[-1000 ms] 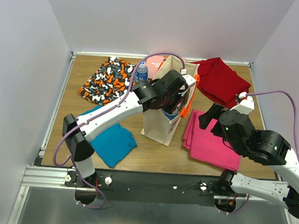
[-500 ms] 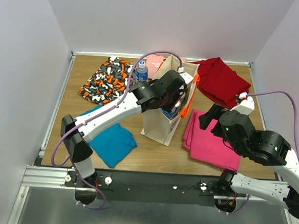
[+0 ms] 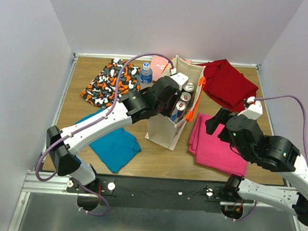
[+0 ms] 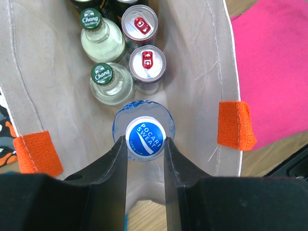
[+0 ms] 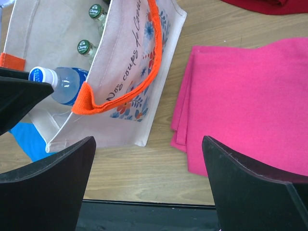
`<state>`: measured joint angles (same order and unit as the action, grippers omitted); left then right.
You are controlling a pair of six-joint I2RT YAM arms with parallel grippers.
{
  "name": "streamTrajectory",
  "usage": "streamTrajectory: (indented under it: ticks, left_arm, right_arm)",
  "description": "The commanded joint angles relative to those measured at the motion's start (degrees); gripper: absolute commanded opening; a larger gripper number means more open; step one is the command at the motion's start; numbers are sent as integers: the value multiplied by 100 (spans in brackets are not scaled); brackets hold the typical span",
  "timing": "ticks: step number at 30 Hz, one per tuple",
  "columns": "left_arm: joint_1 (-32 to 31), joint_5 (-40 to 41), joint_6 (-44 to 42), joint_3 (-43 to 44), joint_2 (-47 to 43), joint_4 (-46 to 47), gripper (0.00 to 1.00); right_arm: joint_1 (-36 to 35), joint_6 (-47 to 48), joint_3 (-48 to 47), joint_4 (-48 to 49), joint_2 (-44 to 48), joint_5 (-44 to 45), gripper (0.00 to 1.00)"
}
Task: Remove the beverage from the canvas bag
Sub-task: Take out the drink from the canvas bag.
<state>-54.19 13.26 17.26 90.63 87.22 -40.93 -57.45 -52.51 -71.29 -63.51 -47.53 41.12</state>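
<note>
One canvas bag [image 3: 163,131] stands upright mid-frame in the top view, mouth up, so a straight vertical pull should work. Its near end holds the blue-capped bottle [image 4: 144,120], with the left gripper [image 4: 146,142] clamped on the neck. At lower right the right gripper [image 5: 148,144] gapes empty. Tight: walls both sides, green-capped bottles [image 4: 108,82] and cans [image 4: 144,45] just beyond. Open room is upward only.

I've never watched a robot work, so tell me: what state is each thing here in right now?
canvas bag, upright, open on top.
Pocari Sweat bottle, capped, in the bag, pinched at the cap.
left gripper, shut on that bottle's cap.
right gripper, open, empty.
Chang bottles, capped, upright.
cans, unopened, upright.
pink cloth, folded flat.
</note>
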Motion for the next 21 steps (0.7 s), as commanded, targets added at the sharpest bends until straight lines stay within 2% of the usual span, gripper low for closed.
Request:
streamTrajectory:
  ticks: [1, 15, 21]
  left_arm:
    - [-38, 221, 138, -28, -434, 964, 0]
    - [-39, 300, -21, 253, -522, 762, 0]
    - [-39, 64, -187, 403, -574, 656, 0]
  right_arm:
    - [-38, -145, 89, -13, 68, 80, 100]
    - [-38, -163, 124, -22, 103, 98, 100]
    - [-38, -163, 141, 22, 68, 89, 100]
